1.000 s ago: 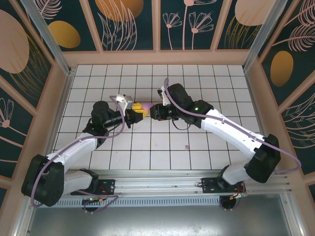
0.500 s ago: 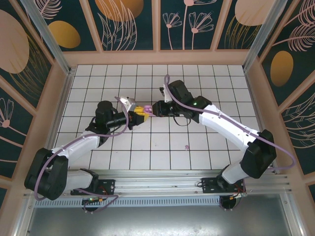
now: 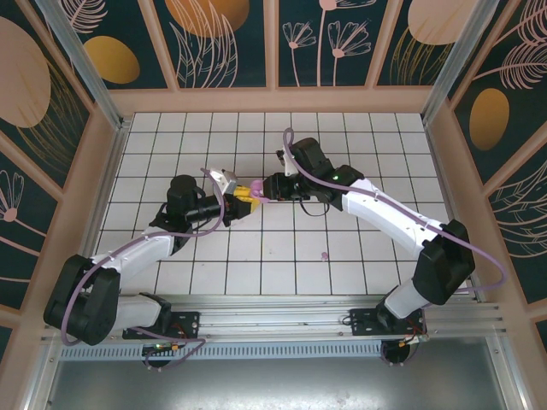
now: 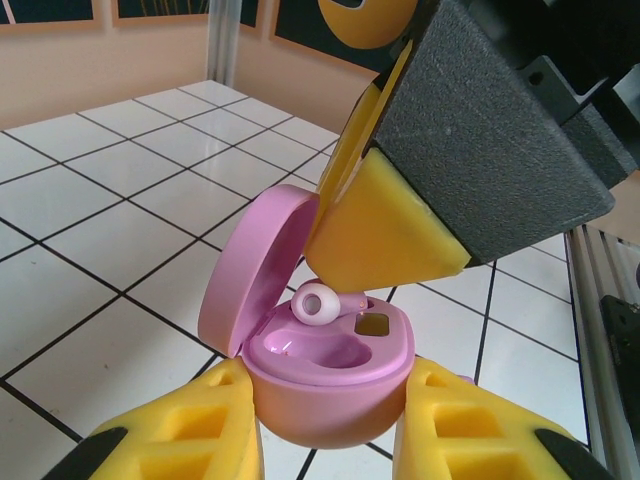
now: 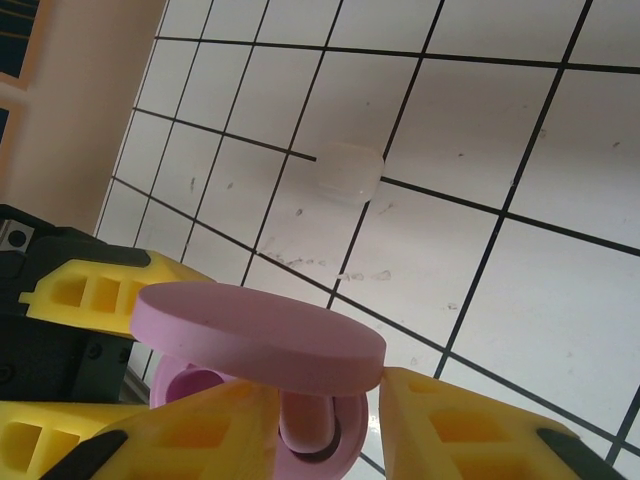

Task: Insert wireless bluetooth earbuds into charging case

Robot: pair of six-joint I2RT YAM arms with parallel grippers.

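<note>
The pink charging case (image 4: pixel 330 375) stands with its lid (image 4: pixel 255 265) open, and my left gripper (image 4: pixel 330 425) is shut on its body. A pink earbud (image 4: pixel 318 303) with a pale tip sits at the case's far socket, under the yellow finger (image 4: pixel 385 235) of my right gripper. In the right wrist view the earbud (image 5: pixel 308 425) is between the fingers of my right gripper (image 5: pixel 325 430), which is opening, below the lid (image 5: pixel 260 335). From above, the left gripper (image 3: pixel 242 198) and the right gripper (image 3: pixel 270 190) meet at the case (image 3: pixel 256 190). A second earbud (image 3: pixel 324 254) lies on the table.
The white tiled table (image 3: pixel 282 265) is walled on three sides by wooden panels (image 3: pixel 273 101). A pale translucent lump (image 5: pixel 350 170) lies on a tile beyond the case. The near socket (image 4: pixel 335 350) of the case is empty.
The right gripper has stayed close to the open case. The left gripper has lowered the case slightly.
</note>
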